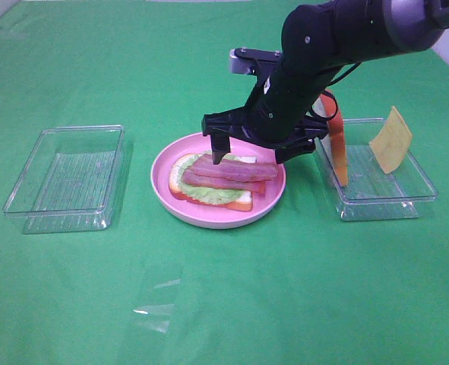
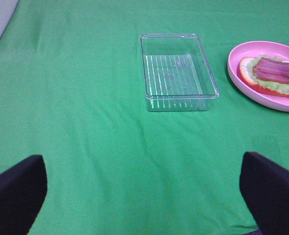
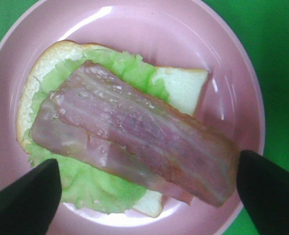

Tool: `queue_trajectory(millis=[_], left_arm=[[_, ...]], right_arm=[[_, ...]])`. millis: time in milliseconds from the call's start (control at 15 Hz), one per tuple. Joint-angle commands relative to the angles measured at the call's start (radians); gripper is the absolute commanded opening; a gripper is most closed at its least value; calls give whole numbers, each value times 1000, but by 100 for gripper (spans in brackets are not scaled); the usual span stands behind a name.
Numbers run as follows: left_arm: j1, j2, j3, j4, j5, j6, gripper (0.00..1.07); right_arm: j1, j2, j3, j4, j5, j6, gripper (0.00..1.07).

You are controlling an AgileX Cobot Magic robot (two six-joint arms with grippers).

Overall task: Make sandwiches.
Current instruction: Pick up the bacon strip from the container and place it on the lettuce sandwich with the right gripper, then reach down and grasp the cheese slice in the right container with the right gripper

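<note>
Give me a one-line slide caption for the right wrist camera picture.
Open right gripper above bacon strips laid on lettuce and a bread slice on the pink plate.

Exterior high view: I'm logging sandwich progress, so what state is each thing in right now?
bottom bread slice, flat on the pink plate
lettuce, lying on that slice
bacon strips, stacked on the lettuce, ungripped
second bread slice, on edge in the right tray
cheese square, leaning in the right tray
left tray, nothing in it
right gripper, jaws open over the bacon
left gripper, jaws open, holding nothing
</note>
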Motion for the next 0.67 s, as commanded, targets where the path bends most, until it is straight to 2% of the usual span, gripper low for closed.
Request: queue_trajectory(millis=[67, 200, 400, 533, 667], left_arm=[[2, -15, 2, -9, -4, 2, 101], [2, -15, 2, -9, -4, 2, 101], [2, -15, 2, -9, -4, 2, 101], [2, -15, 2, -9, -4, 2, 101], [2, -15, 2, -9, -4, 2, 101]], right_arm=[[6, -58, -1, 0, 16, -43, 95], [6, -124, -26, -1, 66, -92, 95], [4, -212, -173, -20, 211, -195, 95], [4, -222, -300, -106, 321, -203, 95], [4, -222, -391, -246, 426, -203, 95]])
